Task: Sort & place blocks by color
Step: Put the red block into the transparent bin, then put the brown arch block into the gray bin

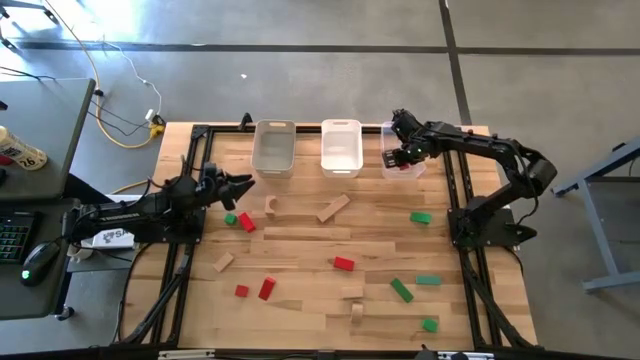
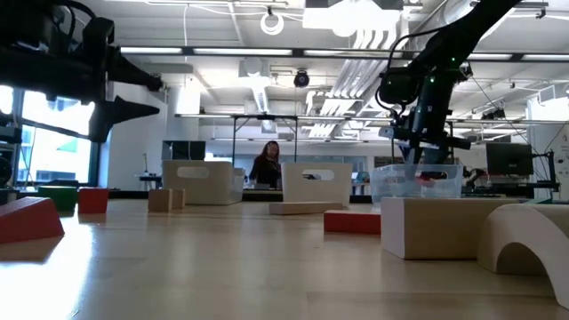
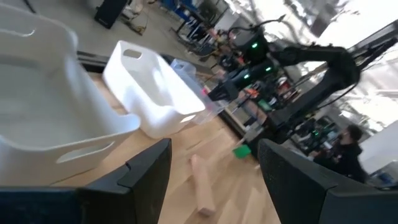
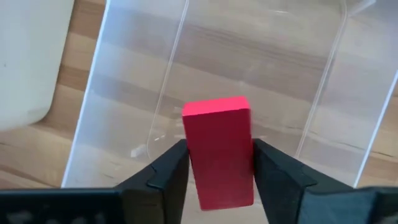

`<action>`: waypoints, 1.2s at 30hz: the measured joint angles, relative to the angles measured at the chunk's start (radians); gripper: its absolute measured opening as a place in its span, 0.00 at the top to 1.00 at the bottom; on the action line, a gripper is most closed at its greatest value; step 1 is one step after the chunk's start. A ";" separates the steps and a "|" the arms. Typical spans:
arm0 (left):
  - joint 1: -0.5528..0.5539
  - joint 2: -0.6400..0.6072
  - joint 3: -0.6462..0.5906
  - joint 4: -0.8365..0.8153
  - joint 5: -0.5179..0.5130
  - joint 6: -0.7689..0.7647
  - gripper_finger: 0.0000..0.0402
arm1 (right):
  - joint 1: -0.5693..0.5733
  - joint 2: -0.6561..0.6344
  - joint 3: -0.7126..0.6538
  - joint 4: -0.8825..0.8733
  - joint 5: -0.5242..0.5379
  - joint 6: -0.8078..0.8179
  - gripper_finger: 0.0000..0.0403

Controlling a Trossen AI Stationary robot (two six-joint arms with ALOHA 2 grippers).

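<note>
Just then the right gripper (image 4: 219,163) hung over the clear bin (image 4: 124,81) at the far right of the table, its fingers closed against the two long sides of a red block (image 4: 219,149). The bin under it looked empty. The left gripper (image 1: 236,187) moved over the table's left side, jaws spread and holding nothing. Red, green and tan blocks lay scattered over the near half of the table (image 1: 300,300). Such a block is probably light, rigid and smooth-painted, so a grip on its flat parallel faces near the middle should hold.
</note>
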 joint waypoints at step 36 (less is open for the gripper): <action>0.000 0.584 0.691 -0.634 0.063 0.023 0.43 | 0.003 0.000 0.291 -0.150 0.017 -0.120 0.51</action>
